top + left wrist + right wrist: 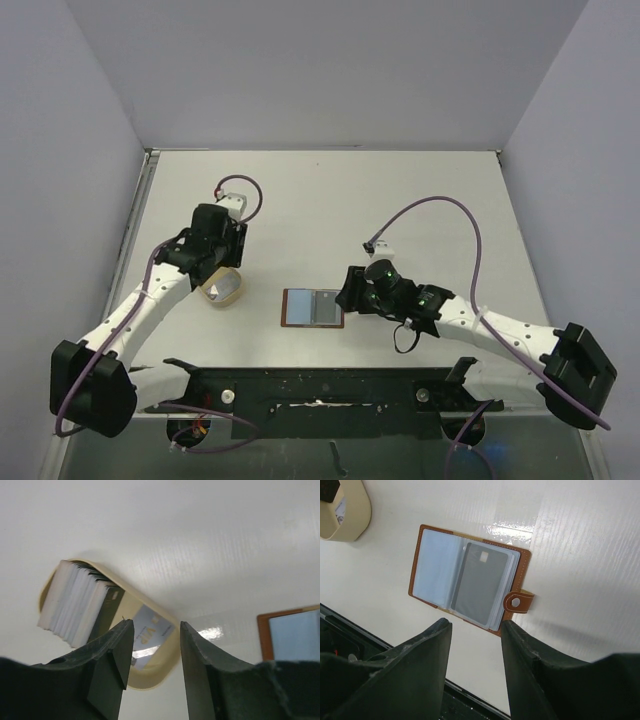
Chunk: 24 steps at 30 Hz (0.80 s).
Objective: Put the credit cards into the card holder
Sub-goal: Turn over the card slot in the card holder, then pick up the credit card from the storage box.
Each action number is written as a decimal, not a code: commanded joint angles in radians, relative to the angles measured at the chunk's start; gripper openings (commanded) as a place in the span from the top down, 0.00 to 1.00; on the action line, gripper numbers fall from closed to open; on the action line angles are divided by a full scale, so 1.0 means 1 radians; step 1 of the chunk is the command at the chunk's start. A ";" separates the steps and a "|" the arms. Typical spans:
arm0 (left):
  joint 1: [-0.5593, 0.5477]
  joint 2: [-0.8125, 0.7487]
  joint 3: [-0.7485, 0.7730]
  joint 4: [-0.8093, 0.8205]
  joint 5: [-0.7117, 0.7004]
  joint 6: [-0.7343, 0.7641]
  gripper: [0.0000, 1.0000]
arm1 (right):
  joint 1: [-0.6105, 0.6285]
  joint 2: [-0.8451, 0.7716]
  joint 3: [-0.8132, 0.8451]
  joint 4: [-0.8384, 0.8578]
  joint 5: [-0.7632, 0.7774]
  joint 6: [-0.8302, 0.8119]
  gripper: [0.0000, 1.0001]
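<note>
Cards (75, 602) stood packed on edge at one end of the dish (155, 677). A loose card (150, 635) marked VIP lay flat on the dish floor. I had the left claw (156, 630) above the dish, jaws partly apart and holding nothing. The holder (434, 565) lay open on the desk (400, 200) near the dish, with a grey card (480, 582) in its right sleeve. The right claw (476, 626) hung over the holder, jaws apart and empty.

Hazards, as I judged them:

1. The stack was tight. A pinch there could lift several cards at once and drop the extras.
2. The loose card offered no raised edge. Fingers could skid on it or jam against the dish wall.
3. The dish looked light and unfixed. An off-centre descent could tip it or shove it.
4. The holder was unrestrained. Pushing a card in could slide it or fold it shut unless the right claw pinned it.
5. The sleeve mouth was narrow. A tilted card would catch on its edge.
</note>
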<state>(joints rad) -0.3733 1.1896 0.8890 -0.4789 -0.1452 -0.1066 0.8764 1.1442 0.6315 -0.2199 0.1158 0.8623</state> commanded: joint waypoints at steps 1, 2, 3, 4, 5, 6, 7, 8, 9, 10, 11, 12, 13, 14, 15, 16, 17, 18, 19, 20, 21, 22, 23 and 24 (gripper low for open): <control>0.069 -0.025 0.031 0.000 -0.046 0.200 0.59 | -0.007 -0.041 0.028 0.010 0.028 -0.036 0.55; 0.098 -0.022 0.033 0.008 -0.044 0.207 0.58 | -0.009 -0.045 0.029 0.006 0.028 -0.044 0.55; 0.119 -0.014 0.035 0.010 -0.039 0.212 0.57 | -0.011 -0.046 0.033 0.002 0.026 -0.050 0.55; 0.138 0.002 0.037 0.014 -0.035 0.221 0.56 | -0.015 -0.047 0.038 -0.002 0.023 -0.057 0.55; 0.151 0.015 0.035 0.020 -0.035 0.234 0.55 | -0.019 -0.047 0.043 -0.006 0.020 -0.066 0.55; 0.158 0.028 0.033 0.026 -0.033 0.244 0.54 | -0.025 -0.046 0.050 -0.011 0.017 -0.076 0.55; 0.159 0.043 0.031 0.031 -0.038 0.249 0.54 | -0.030 -0.044 0.057 -0.017 0.013 -0.084 0.55; 0.160 0.055 0.029 0.036 -0.050 0.250 0.53 | -0.037 -0.043 0.063 -0.022 0.011 -0.090 0.55; 0.160 0.066 0.026 0.041 -0.063 0.249 0.53 | -0.040 -0.042 0.067 -0.024 0.008 -0.094 0.55; 0.161 0.074 0.021 0.053 -0.083 0.246 0.52 | -0.043 -0.044 0.068 -0.025 0.005 -0.095 0.55; 0.162 0.084 0.007 0.066 -0.115 0.243 0.52 | -0.046 -0.045 0.067 -0.022 0.002 -0.096 0.55; 0.162 0.093 0.000 0.073 -0.132 0.244 0.51 | -0.047 -0.048 0.065 -0.019 -0.003 -0.097 0.55; 0.162 0.100 -0.008 0.076 -0.147 0.248 0.51 | -0.047 -0.049 0.065 -0.017 -0.006 -0.097 0.55; 0.162 0.105 -0.018 0.089 -0.169 0.252 0.51 | -0.047 -0.049 0.065 -0.016 -0.009 -0.099 0.55; 0.162 0.108 -0.030 0.103 -0.187 0.258 0.51 | -0.048 -0.047 0.066 -0.017 -0.011 -0.100 0.55; 0.162 0.109 -0.041 0.114 -0.198 0.270 0.51 | -0.048 -0.047 0.068 -0.020 -0.012 -0.102 0.55; 0.159 0.112 -0.050 0.130 -0.213 0.280 0.51 | -0.049 -0.047 0.069 -0.024 -0.012 -0.104 0.55; 0.160 0.116 -0.054 0.141 -0.227 0.283 0.51 | -0.050 -0.047 0.071 -0.025 -0.010 -0.106 0.55; 0.160 0.123 -0.058 0.148 -0.235 0.287 0.51 | -0.050 -0.047 0.071 -0.024 -0.009 -0.105 0.55; 0.158 0.135 -0.060 0.149 -0.242 0.294 0.51 | -0.051 -0.046 0.070 -0.022 -0.008 -0.104 0.55; 0.158 0.148 -0.059 0.149 -0.247 0.298 0.51 | -0.051 -0.047 0.070 -0.019 -0.010 -0.104 0.55; 0.157 0.162 -0.059 0.147 -0.247 0.300 0.51 | -0.051 -0.044 0.070 -0.016 -0.012 -0.104 0.55; 0.157 0.178 -0.058 0.147 -0.243 0.302 0.51 | -0.052 -0.040 0.071 -0.013 -0.015 -0.104 0.55; 0.156 0.189 -0.056 0.145 -0.239 0.304 0.51 | -0.051 -0.038 0.071 -0.011 -0.018 -0.103 0.55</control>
<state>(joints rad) -0.2150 1.3430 0.8234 -0.4000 -0.3515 0.1658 0.8307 1.1225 0.6567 -0.2626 0.1108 0.7734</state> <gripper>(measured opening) 0.486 0.454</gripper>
